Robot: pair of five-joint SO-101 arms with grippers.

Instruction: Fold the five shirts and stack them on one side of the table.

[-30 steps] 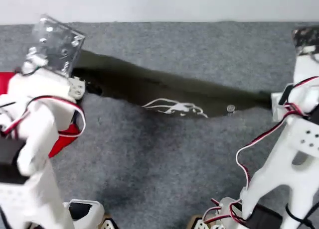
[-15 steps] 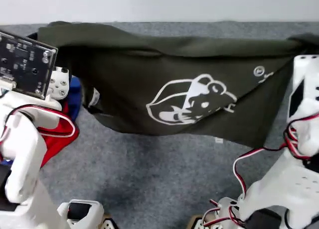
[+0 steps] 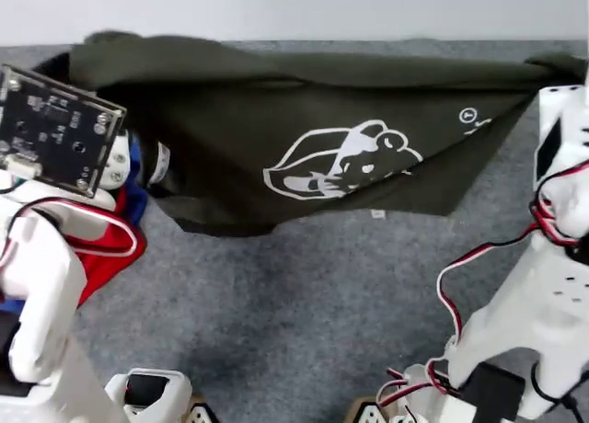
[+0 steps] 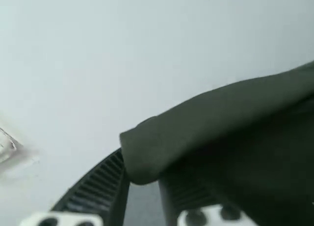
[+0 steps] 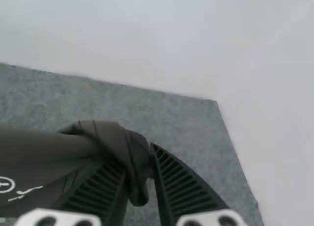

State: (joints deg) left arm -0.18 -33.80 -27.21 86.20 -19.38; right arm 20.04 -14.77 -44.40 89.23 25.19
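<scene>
Two robot arms hold a dark green shirt [image 3: 230, 138] stretched between them above the far half of a grey felt-covered table [image 3: 304, 313], from 10 o'clock across to 2 o'clock in the high view. The left gripper [image 4: 142, 186] has its ribbed black jaws closed narrowly on one bunched corner of the shirt. The right gripper [image 5: 140, 184] pinches the opposite corner the same way, the cloth folded into a knot between its jaws. The shirt hangs as a sagging sheet, its white animal print [image 3: 345, 161] facing the overhead camera, and a thin strip of the table shows between it and the white wall [image 3: 294, 9]. At 9 o'clock a red shirt [image 3: 106, 253] and a blue shirt [image 3: 136, 179] lie heaped at the table's edge, largely blocked by the left arm [image 3: 46, 285] and the circuit board [image 3: 57, 129] on its wrist, which is beside the green shirt's left end. Red, white and black wires [image 3: 479, 262] loop along the right arm [image 3: 543, 294] at 4 o'clock.
</scene>
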